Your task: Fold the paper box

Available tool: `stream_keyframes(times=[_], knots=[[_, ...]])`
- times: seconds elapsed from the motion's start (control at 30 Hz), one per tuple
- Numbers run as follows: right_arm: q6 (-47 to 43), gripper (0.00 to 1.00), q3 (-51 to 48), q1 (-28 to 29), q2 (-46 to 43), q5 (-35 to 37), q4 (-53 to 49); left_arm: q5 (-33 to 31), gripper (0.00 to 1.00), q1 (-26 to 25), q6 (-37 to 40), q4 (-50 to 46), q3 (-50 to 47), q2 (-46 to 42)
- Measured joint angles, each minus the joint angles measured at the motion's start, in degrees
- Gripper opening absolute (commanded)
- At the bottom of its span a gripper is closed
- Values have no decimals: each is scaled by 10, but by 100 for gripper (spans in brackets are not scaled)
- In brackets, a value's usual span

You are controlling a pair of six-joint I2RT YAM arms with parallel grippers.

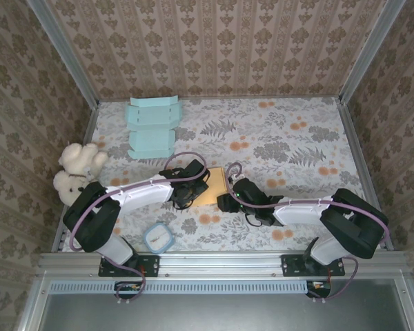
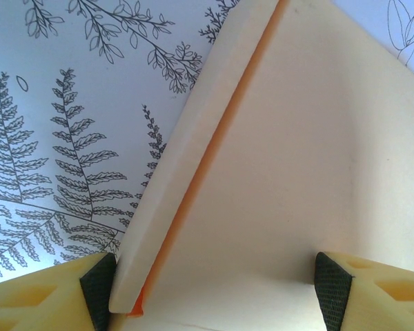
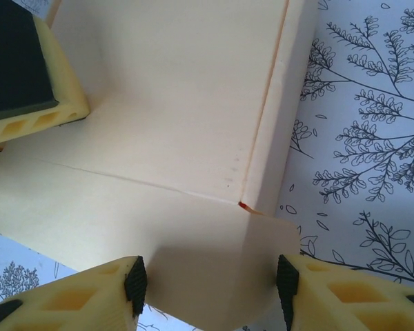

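At table (image 1: 283, 138) centre, paper box (image 1: 214, 185) partly hidden; left hand (image 2: 214, 286) spread over it; right hand (image 3: 210, 283) grip unclear.

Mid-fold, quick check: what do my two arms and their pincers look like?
Both the left arm and right arm have white links with bulky black joints, and a purple cable runs along each. The left pincer and right pincer have yellow fingers with hollow cells and black pads.
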Motion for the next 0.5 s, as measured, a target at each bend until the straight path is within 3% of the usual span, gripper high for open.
stream_keyframes(times=[0.5], knots=[[20,47,0,0,7,-23,17,-7,75,0,0,0,0,0]])
